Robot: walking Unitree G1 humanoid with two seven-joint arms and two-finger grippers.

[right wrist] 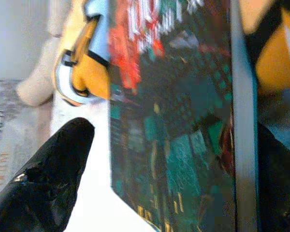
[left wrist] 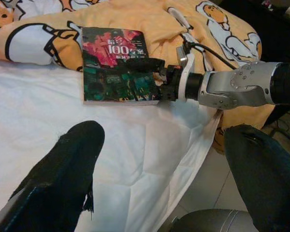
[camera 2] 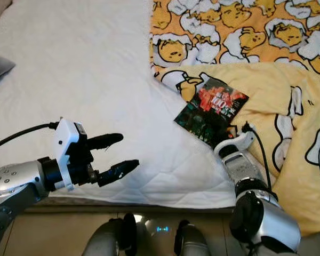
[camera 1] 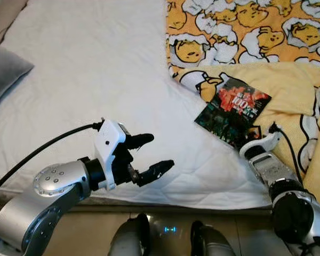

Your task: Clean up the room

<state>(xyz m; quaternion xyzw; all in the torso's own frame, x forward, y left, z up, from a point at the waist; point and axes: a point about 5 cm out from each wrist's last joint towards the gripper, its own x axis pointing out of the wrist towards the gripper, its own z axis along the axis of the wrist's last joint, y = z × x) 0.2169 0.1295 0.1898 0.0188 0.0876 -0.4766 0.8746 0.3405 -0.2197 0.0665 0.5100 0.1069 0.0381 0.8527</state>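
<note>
One book point(camera 1: 232, 110) lies right of centre on the bed point(camera 1: 96, 69), not yet lifted; right gripper point(left wrist: 152, 79) straddles its edge, fingers apart. Left gripper point(camera 1: 149, 154) hovers lower left, open and empty.

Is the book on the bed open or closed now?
Closed. The book lies flat, front cover up, partly on the yellow blanket, with the right gripper at its edge.

A bed point(camera 1: 96, 80) spans the frame. A blanket point(camera 1: 288, 85) lies on it at upper right, and a book point(camera 1: 232, 111) rests at the blanket's lower left edge. A pillow point(camera 1: 2, 72) sits at far left. The left gripper point(camera 1: 149, 154) hovers at lower left; the right gripper point(left wrist: 152, 79) is at the book's lower corner, its fingers point(left wrist: 145, 64) on either side of it.
</note>
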